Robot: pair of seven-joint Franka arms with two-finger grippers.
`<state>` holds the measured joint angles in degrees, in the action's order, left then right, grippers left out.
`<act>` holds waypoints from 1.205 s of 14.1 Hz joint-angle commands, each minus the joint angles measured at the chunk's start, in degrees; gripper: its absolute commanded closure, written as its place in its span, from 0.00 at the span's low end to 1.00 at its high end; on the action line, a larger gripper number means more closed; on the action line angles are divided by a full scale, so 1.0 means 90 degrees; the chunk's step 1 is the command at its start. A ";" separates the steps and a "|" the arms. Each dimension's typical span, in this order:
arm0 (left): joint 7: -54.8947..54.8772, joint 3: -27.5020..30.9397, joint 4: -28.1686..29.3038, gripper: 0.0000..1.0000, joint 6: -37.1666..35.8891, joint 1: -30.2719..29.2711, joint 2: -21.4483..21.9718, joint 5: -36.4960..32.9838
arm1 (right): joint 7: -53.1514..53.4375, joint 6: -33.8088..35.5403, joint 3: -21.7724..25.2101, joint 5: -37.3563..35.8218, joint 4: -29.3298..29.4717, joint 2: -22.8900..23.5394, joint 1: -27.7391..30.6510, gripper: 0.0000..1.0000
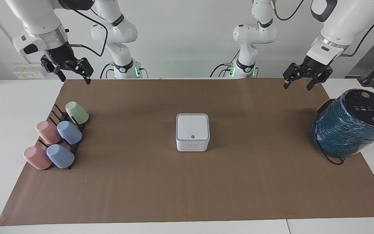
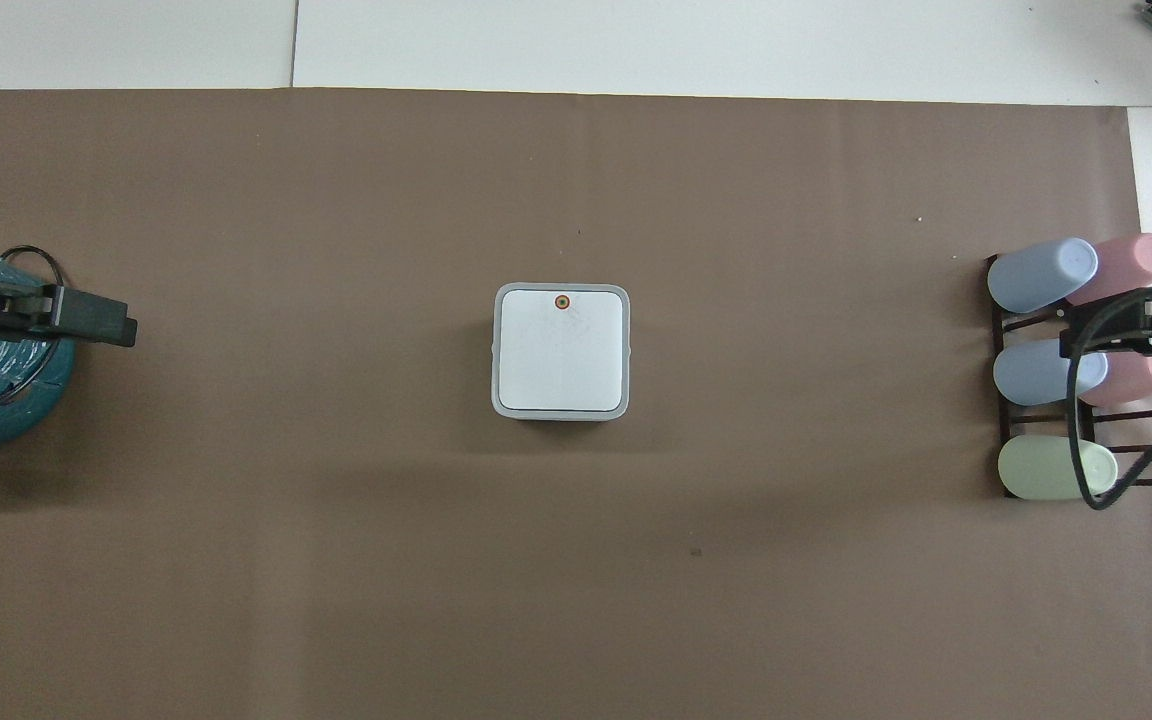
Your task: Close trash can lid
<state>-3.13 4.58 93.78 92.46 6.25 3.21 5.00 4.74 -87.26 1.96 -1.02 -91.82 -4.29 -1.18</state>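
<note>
The small white trash can [image 1: 192, 144] stands in the middle of the brown mat. Its flat white lid [image 1: 193, 126] lies level on top, with the orange dot on the edge farthest from the robots. It also shows in the overhead view [image 2: 561, 350]. My left gripper [image 1: 297, 85] is open and empty, up in the air over the mat toward the left arm's end, well clear of the can; it shows in the overhead view [image 2: 86, 318] too. My right gripper [image 1: 74, 79] is open and empty, waiting over the cup rack.
A large teal wrapped cylinder [image 1: 349, 125] lies at the left arm's end of the table. A dark rack with several pastel cups [image 1: 58, 139] sits at the right arm's end. The brown mat [image 1: 187, 188] covers most of the table.
</note>
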 commanded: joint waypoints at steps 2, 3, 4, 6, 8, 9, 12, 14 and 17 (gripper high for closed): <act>-0.0062 -0.0069 -0.0486 0.00 -0.0487 -0.0079 -0.0131 -0.0134 | -0.0390 -0.0148 -0.0032 0.0084 -0.0129 -0.0109 0.0052 0.00; -0.0082 -0.0156 -0.0769 0.00 -0.0711 -0.0127 -0.0297 -0.0251 | -0.0380 -0.0138 -0.0032 0.0084 -0.0129 -0.0109 0.0052 0.00; -0.0111 -0.0186 -0.1003 0.00 -0.0839 -0.0137 -0.0395 -0.0282 | -0.0370 -0.0138 -0.0032 0.0084 -0.0129 -0.0109 0.0052 0.00; -0.0111 -0.0225 -0.1084 0.00 -0.0850 -0.0205 -0.0445 -0.0292 | -0.0273 -0.0138 -0.0032 0.0103 -0.0158 -0.0109 0.0052 0.00; -0.0121 -0.0526 -0.1074 0.00 -0.0850 -0.0439 -0.0416 -0.0311 | -0.0214 -0.0148 -0.0032 0.0113 -0.0198 -0.0119 0.0052 0.00; -0.0198 -0.0557 -0.1045 0.00 -0.0840 -0.0469 -0.0396 -0.0302 | -0.0185 -0.0138 -0.0032 0.0113 -0.0198 -0.0129 0.0052 0.00; -0.0277 -0.0577 -0.0967 0.00 -0.0801 -0.0470 -0.0347 -0.0398 | -0.0185 -0.0148 -0.0032 0.0113 -0.0237 -0.0138 0.0062 0.00; -0.0267 -0.0694 -0.0869 0.00 -0.0714 -0.0470 -0.0308 -0.0584 | -0.0185 -0.0148 -0.0032 0.0113 -0.0266 -0.0148 0.0062 0.00; -0.0248 -0.0704 -0.0859 0.00 -0.0694 -0.0440 -0.0260 -0.0633 | -0.0194 -0.0148 -0.0032 0.0103 -0.0295 -0.0168 0.0111 0.00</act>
<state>-4.63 -0.90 86.19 86.65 3.14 0.44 0.59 2.82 -87.67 1.99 -1.02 -92.60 -4.35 -1.10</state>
